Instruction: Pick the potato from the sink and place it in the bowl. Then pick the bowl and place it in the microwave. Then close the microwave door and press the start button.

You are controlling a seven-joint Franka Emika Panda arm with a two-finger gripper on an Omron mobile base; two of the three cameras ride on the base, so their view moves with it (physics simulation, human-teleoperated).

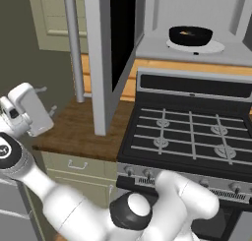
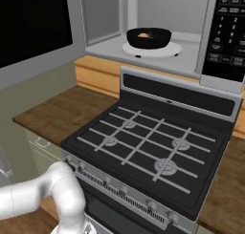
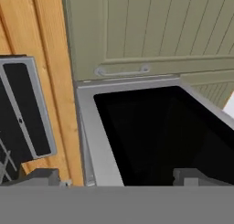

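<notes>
Kitchen, rendered: wood counter (image 1: 74,127), black gas stove (image 2: 148,147), olive cabinet door (image 3: 160,31) above.

Microwave (image 2: 158,18): over the stove, cavity open, pale grey inside; black keypad (image 2: 228,27) on its right face.

Bowl (image 2: 149,37): black, seated on the white turntable (image 2: 170,50) inside the cavity. Potato (image 2: 143,35): orange-tan lump lying in the bowl. Both placement steps read as done.

Door (image 1: 106,58): swung fully out to the left of the cavity, its inner face toward the stove, black window (image 3: 160,131) in a silver-grey frame. Bar handle (image 1: 74,43): upright, on the door's far edge.

Step in hand, by judgement: closing the door. The start button comes after.

Arm: rises from the lower right of the left base view, bends across and ends at the far left, beside and outside the door, near the handle but apart from it.

Gripper (image 3: 121,176): fingers (image 3: 39,176) spread wide, nothing between them. The hand camera looks closely at the door's outer face, window and frame ahead; contact cannot be confirmed.

Next move, by judgement: press the open fingers or the palm against the outer face near the handle side and sweep the door rightward to latch. Pushing far from the hinge should turn it most easily; the forearm must clear the counter and the stove's back panel.
</notes>
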